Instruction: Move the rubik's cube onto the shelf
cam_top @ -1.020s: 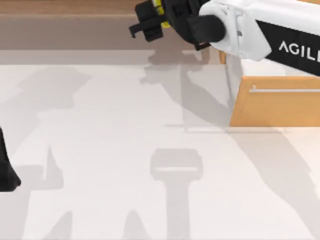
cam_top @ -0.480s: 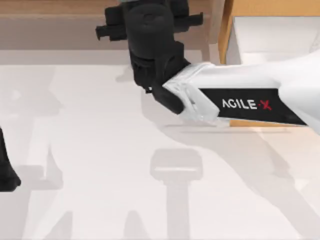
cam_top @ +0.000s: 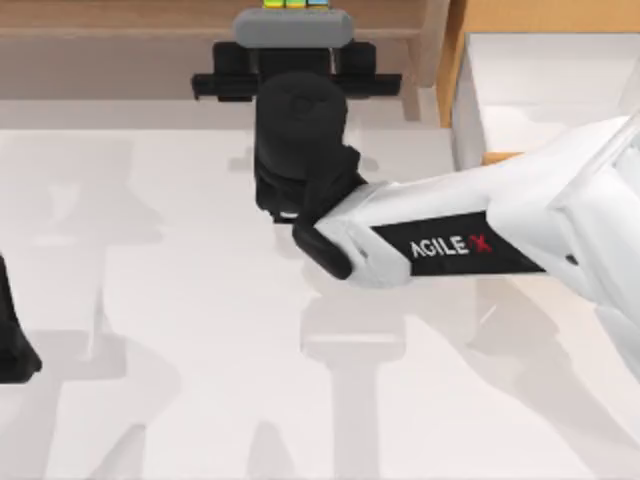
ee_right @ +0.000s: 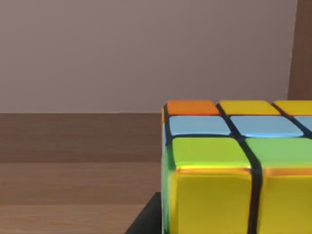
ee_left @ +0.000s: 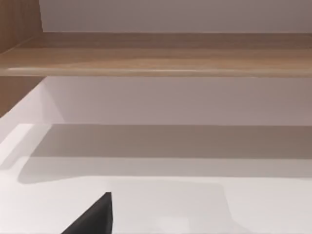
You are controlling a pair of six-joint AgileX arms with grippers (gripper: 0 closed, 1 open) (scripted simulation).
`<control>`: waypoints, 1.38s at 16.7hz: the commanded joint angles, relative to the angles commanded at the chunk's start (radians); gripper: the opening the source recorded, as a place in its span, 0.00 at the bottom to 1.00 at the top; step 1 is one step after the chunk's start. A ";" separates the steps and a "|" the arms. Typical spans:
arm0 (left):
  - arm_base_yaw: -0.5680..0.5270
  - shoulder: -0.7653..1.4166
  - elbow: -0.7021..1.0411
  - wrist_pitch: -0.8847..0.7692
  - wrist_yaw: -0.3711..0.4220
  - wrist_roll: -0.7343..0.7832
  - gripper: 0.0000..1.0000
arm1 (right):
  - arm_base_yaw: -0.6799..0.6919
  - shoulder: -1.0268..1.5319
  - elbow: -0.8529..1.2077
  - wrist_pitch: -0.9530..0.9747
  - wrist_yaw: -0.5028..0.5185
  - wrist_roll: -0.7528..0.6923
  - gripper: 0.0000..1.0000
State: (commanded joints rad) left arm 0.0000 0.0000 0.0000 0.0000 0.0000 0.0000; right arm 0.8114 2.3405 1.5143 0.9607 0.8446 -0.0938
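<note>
Top view: rubik's cube [cam_top: 291,4] just beyond right claw [cam_top: 296,75].

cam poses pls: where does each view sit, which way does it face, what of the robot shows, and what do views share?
Top view: above the table, looking down; the right arm reaches to the shelf, right gripper at the rubik's cube; left arm parked at the table's left edge.
Left wrist view: low, facing the shelf; a dark part of that arm's own gripper shows.
Right wrist view: close behind the rubik's cube, facing the shelf.
Shared: the shelf in all three; the cube in the top and right wrist views.
</note>
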 joint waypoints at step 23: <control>0.000 0.000 0.000 0.000 0.000 0.000 1.00 | -0.134 0.261 0.530 -0.281 -0.130 0.019 0.00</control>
State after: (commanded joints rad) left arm 0.0000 0.0000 0.0000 0.0000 0.0000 0.0000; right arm 0.6777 2.6014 2.0447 0.6795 0.7142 -0.0750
